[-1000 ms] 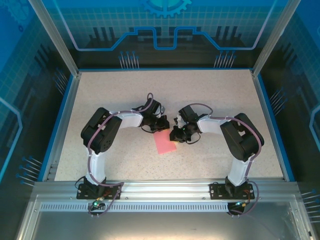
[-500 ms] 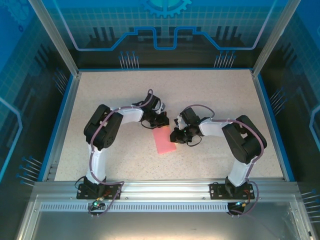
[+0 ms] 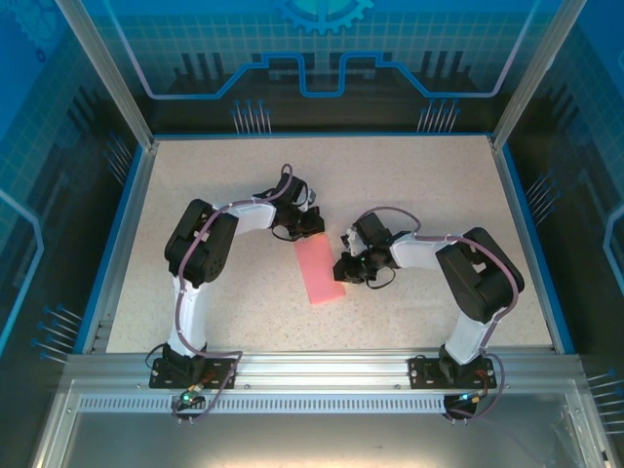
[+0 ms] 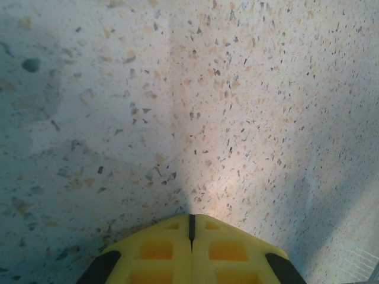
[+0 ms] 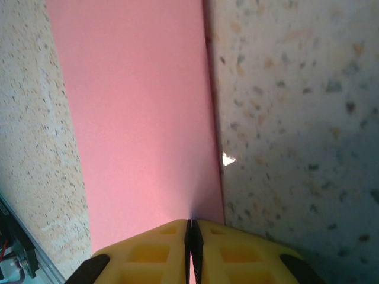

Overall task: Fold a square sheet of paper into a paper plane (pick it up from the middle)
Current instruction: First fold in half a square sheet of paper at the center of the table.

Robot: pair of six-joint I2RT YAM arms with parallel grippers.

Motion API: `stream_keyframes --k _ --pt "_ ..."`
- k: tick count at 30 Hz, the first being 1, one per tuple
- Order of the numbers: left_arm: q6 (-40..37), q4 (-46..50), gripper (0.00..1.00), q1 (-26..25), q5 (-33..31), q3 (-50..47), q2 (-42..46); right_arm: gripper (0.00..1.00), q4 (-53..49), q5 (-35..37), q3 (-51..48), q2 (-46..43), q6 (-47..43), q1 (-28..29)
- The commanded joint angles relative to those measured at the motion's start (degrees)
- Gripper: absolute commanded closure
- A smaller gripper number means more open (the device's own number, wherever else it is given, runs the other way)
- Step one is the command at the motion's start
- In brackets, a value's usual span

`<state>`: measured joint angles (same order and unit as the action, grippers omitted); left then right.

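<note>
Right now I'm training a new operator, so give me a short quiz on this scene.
1. True or false: the pink paper lies open as a full square.
2. In the right wrist view, the right arm's jaws sit over: A the pink paper's edge; B a blue rail; C a cable.
3. How do the left arm's jaws stand?
Key: 1 false, it is a narrow rectangle; 2 A; 3 shut, over bare table.

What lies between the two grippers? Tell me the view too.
The thin pink-red paper sheet, folded to a long rectangle, lies flat on the speckled table. Its far end sits between the left gripper and the right gripper, in the top view.
</note>
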<state>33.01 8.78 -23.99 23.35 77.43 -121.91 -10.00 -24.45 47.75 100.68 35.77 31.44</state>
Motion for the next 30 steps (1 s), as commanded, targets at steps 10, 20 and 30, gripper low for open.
stream_keyframes --k 10,20,30 --pt "-1.0 0.7 0.95 1.4 -1.1 -0.4 -2.3 0.84 -4.7 5.1 11.6 -1.3 2.2 1.2" --pt "0.2 1.2 0.91 1.4 1.9 1.5 4.0 0.87 -3.5 6.1 17.2 6.3 3.8 -0.7" --pt "1.0 0.5 0.91 -1.7 4.3 -1.1 6.3 0.87 -1.7 6.6 12.4 3.1 4.3 -2.0"
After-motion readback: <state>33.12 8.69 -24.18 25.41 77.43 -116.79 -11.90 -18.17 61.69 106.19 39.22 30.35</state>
